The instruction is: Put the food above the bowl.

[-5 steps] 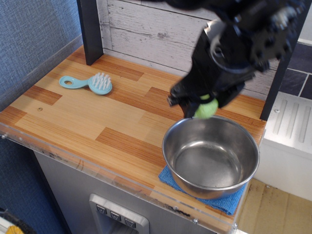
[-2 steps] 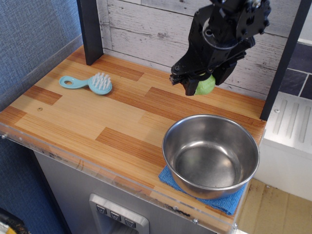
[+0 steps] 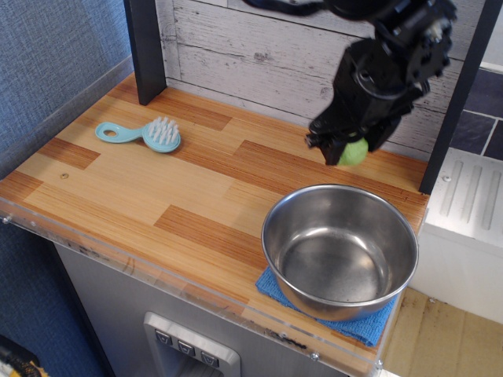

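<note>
The steel bowl (image 3: 339, 251) stands on a blue cloth at the front right of the wooden counter. My black gripper (image 3: 346, 149) hangs above the counter just behind the bowl's far rim. It is shut on the lime-green food (image 3: 354, 151), which it holds in the air clear of the wood. Only part of the food shows between the fingers.
A light-blue brush (image 3: 141, 134) lies at the back left of the counter (image 3: 157, 188). A dark post (image 3: 144, 49) stands at the back left, another (image 3: 456, 102) at the right. A whitewashed plank wall runs along the back. The blue cloth (image 3: 361, 323) reaches the front edge.
My gripper with the food moved down, back and to the right, from over the bowl's far part to behind it.
</note>
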Available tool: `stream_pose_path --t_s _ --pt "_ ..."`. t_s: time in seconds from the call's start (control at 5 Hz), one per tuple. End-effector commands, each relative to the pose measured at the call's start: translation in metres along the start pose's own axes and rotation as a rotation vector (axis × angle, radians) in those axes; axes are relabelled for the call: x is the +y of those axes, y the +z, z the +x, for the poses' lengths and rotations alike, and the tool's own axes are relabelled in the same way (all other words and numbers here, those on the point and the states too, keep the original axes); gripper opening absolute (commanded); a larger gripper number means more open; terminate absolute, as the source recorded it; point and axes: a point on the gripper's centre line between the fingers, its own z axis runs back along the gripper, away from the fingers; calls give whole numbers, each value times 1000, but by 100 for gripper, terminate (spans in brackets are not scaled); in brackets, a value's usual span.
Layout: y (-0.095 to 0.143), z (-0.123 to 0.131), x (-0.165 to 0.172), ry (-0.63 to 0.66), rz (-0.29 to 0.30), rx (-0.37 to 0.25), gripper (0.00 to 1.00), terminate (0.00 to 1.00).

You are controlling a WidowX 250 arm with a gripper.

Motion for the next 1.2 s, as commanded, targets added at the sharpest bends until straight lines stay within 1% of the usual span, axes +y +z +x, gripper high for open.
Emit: stream_pose_path --t_s 0.0,0.2,0.4,0.6,0.8,1.0 --pt "-10 -2 -21 -18 -52 19 0 0" --pt "-8 -5 -21 -3 -36 33 100 0" --pt "-4 -7 -22 29 -9 67 100 0" --pt "-1 -7 -21 27 -15 73 100 0" --pt "9 -7 -20 32 -23 61 100 0" --pt "30 -1 -19 25 -27 24 100 0"
